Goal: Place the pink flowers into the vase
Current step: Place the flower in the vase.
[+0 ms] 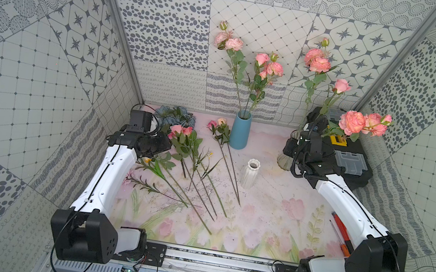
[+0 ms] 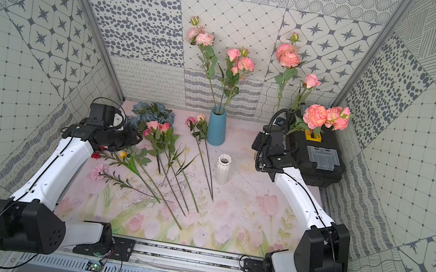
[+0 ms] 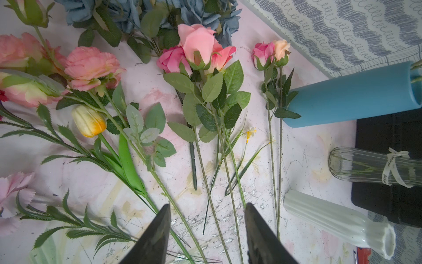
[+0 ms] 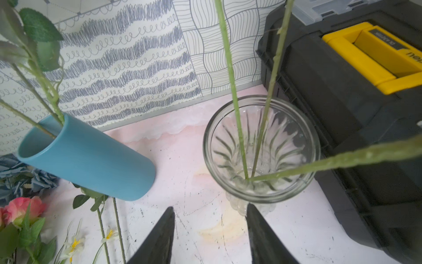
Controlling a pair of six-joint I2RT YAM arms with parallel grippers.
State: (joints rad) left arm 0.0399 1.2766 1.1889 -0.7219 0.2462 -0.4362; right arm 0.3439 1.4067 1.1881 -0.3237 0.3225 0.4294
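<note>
pink flowers (image 1: 352,122) are split three ways. three stems stand in the glass vase (image 4: 262,98): feet bunched at the bottom, tops fanned out because the mouth is wide. the lowest one lies across the rim and hangs its blooms over the toolbox (image 4: 342,91). more stand in the blue vase (image 1: 240,131); its narrow mouth keeps those nearer upright, against the back wall. the rest lie flat on the counter (image 1: 273,211): a rose cluster (image 3: 197,45), ruffled blooms (image 3: 91,66), and a small pair (image 3: 271,53) just beside the blue vase. all have blooms toward the back and bare stem ends toward the arms, so the stems are easy to reach.

right gripper (image 4: 210,206) sits just beside the glass vase, spread, nothing between the jaws. the stems there only lean on the rim. my read: that vase is the drop point for this arm.

left gripper (image 3: 207,205) hovers over the lying stems, spread and empty. stems cross under the gap but none is pinched. it's lined up on bare stem rather than blooms, likely so the leaves stay clear and the cut end goes in first.

the white vase (image 1: 249,175) stands empty between the two arms. the blue-grey flowers (image 3: 201,13) and yellow tulip (image 3: 89,121) lie mixed in with the pink ones. stems overlap there, so a pinch could take a neighbour along.
</note>
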